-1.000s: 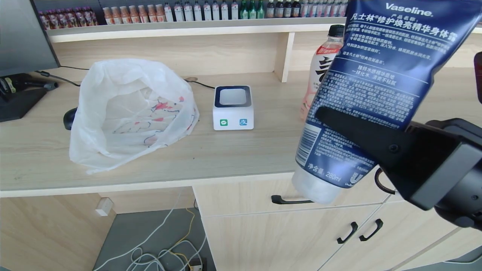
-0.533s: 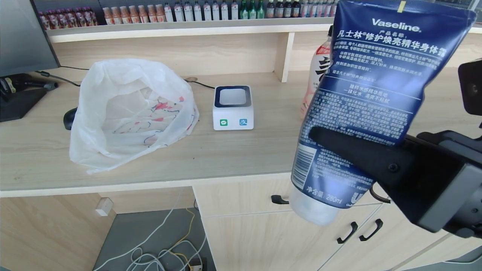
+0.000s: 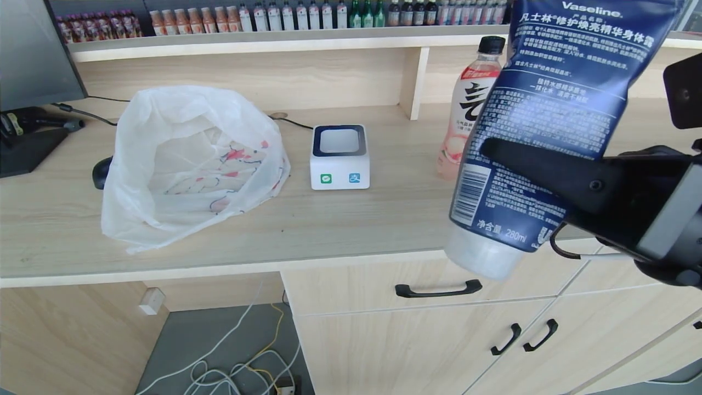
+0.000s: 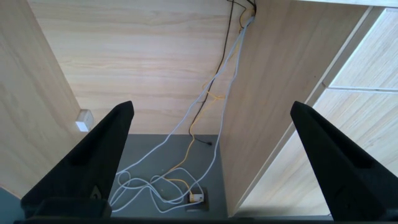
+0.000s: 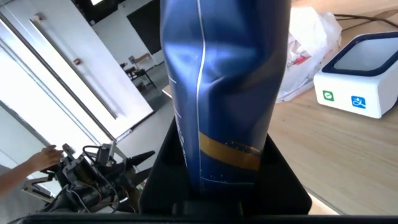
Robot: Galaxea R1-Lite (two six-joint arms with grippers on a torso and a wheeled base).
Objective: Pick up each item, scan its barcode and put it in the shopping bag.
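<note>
My right gripper (image 3: 540,173) is shut on a dark blue lotion tube (image 3: 548,109), held cap-down in the air over the counter's front right edge; its barcode faces the head camera. In the right wrist view the tube (image 5: 227,87) stands between the jaws. A white barcode scanner (image 3: 339,157) sits mid-counter, also seen as the scanner (image 5: 357,74). The open white shopping bag (image 3: 186,159) lies on the counter's left. A peach drink bottle (image 3: 466,104) stands behind the tube. My left gripper (image 4: 214,168) is open, below counter level, facing the floor and cables.
A monitor (image 3: 33,49) and a black mouse (image 3: 101,171) sit at the counter's far left. A shelf of bottles (image 3: 307,16) runs along the back, with a vertical divider (image 3: 415,82). Drawers with black handles (image 3: 436,289) lie below the counter.
The right gripper with the tube dipped and drifted left, then rose and shifted right, uncovering the drink bottle and the drawer handle. Bag and scanner stayed put.
</note>
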